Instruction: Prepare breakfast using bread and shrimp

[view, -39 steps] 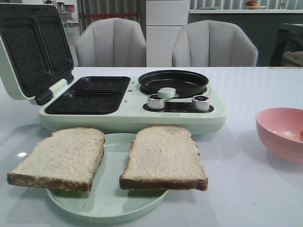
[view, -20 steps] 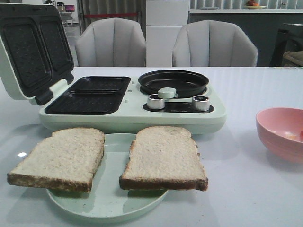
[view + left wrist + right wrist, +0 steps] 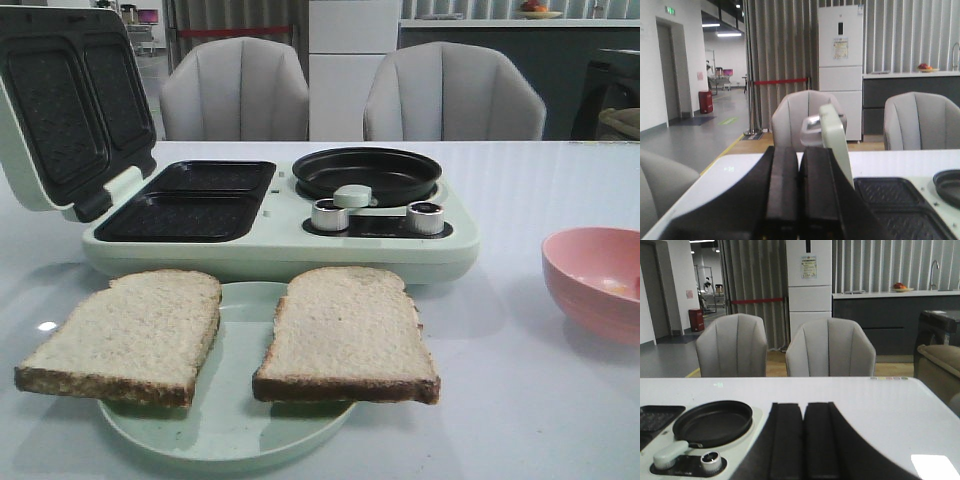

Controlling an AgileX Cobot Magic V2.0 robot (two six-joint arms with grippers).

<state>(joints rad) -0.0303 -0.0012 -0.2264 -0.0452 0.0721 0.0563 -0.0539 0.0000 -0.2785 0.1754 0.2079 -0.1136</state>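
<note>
Bread: two slices lying flat, side by side on a pale green plate at the near edge of the white table. Just beyond stands a mint breakfast maker, lid raised at left, black round pan at right. Pink bowl at the right edge shows a small orange-pink trace, possibly the shrimp. Left gripper and right gripper, seen only in the wrist views, are nearly closed, fingers slightly apart.
</note>
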